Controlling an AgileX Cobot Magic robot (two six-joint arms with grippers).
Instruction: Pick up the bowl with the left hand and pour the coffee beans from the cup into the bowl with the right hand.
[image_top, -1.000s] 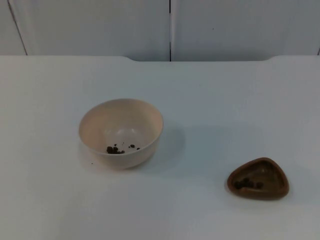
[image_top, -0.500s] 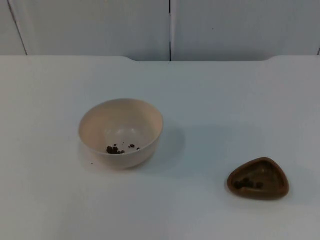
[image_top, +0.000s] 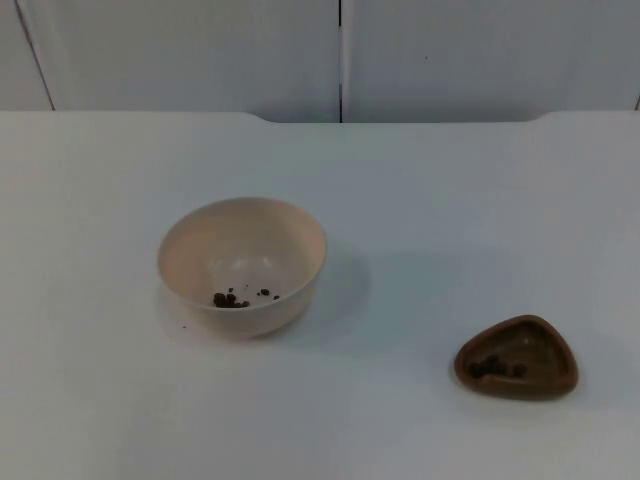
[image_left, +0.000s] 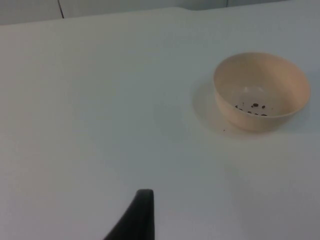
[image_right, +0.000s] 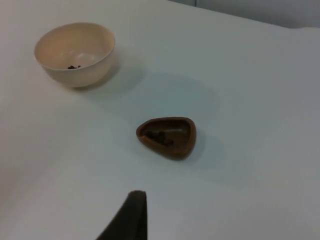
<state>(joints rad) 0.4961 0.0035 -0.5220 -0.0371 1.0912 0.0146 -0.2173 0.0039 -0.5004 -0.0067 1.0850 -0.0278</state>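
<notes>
1. Two vessels are seen upright on the white table (image_top: 420, 200): a cream bowl (image_top: 242, 262) and a brown, rounded-triangular cup (image_top: 516, 358), well apart.
2. A few coffee beans (image_top: 232, 298) are seen in the bowl's bottom, and a small cluster (image_top: 496, 368) in the cup.
3. From the left wrist, the bowl (image_left: 260, 91) is seen, with one black fingertip (image_left: 136, 216) of the left gripper above bare table, well short of it.
4. From the right wrist, both bowl (image_right: 75, 53) and cup (image_right: 167, 136) are seen; the right gripper's fingertip (image_right: 129, 216) is high above the table, well away from the cup.
5. Whether either gripper's fingers are parted or closed cannot be told.
6. A grey partition wall (image_top: 200, 50) is seen behind the table.
</notes>
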